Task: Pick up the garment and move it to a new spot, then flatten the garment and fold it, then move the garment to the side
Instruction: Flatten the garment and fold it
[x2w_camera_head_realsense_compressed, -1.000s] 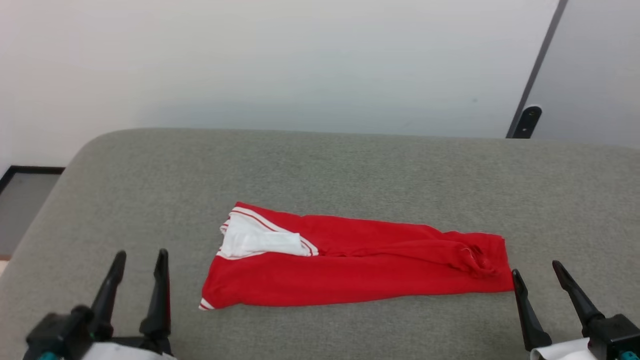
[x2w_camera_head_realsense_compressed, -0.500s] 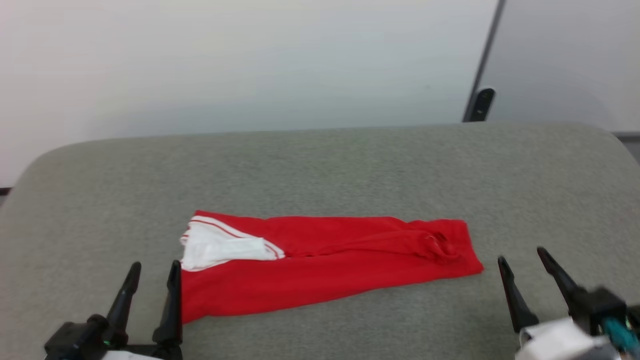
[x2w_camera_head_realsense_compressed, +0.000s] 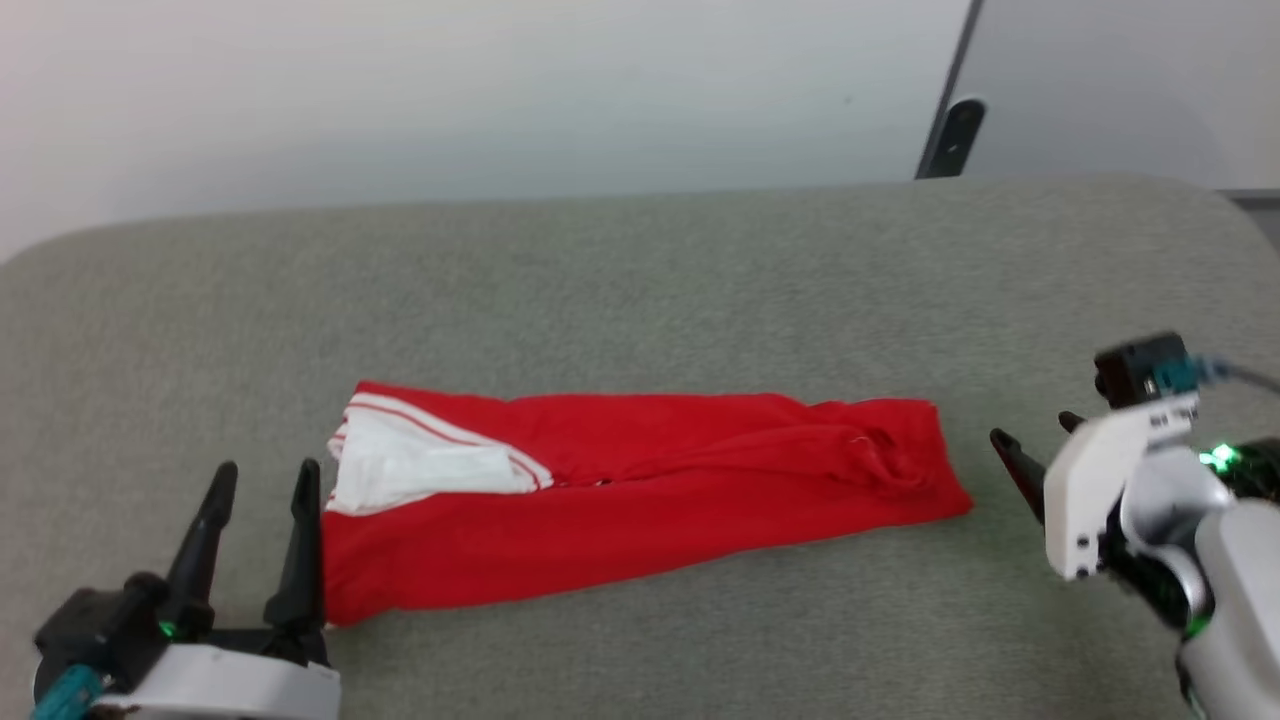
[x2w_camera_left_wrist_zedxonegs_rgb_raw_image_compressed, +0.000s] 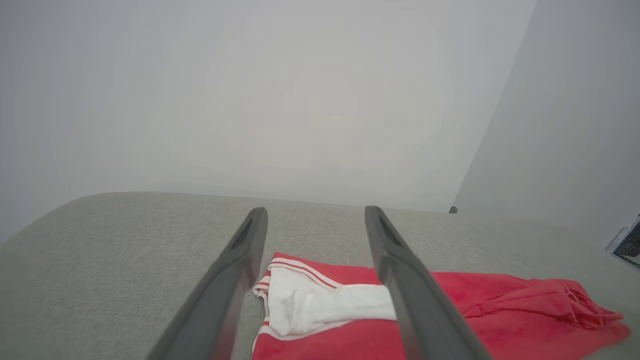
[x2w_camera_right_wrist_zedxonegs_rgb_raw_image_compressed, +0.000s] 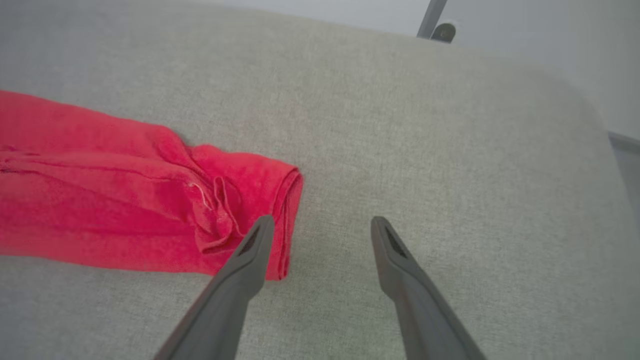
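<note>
The garment (x2w_camera_head_realsense_compressed: 650, 500) lies on the grey padded table (x2w_camera_head_realsense_compressed: 640, 290) as a long red strip, running left to right. A white sleeve (x2w_camera_head_realsense_compressed: 420, 470) with red-and-white trim rests on its left end. My left gripper (x2w_camera_head_realsense_compressed: 266, 470) is open beside that left end, its right finger close to the red edge. In the left wrist view the gripper (x2w_camera_left_wrist_zedxonegs_rgb_raw_image_compressed: 315, 211) is well above the table, with the sleeve (x2w_camera_left_wrist_zedxonegs_rgb_raw_image_compressed: 320, 305) between its fingers. My right gripper (x2w_camera_head_realsense_compressed: 1035, 432) is open just off the bunched right end. In the right wrist view (x2w_camera_right_wrist_zedxonegs_rgb_raw_image_compressed: 322, 220), its left fingertip overlaps the garment (x2w_camera_right_wrist_zedxonegs_rgb_raw_image_compressed: 100, 200).
A pale wall stands behind the table. A dark upright bar with a black fitting (x2w_camera_head_realsense_compressed: 955, 130) rises at the back right. The table's rounded right corner (x2w_camera_right_wrist_zedxonegs_rgb_raw_image_compressed: 575, 100) drops off toward the floor. Bare grey padding (x2w_camera_left_wrist_zedxonegs_rgb_raw_image_compressed: 125, 250) surrounds the garment.
The head camera has shifted. My right arm has come down and turned so its fingers point at the garment's right end. The left gripper now sits closer to the left end. The garment lies as before.
</note>
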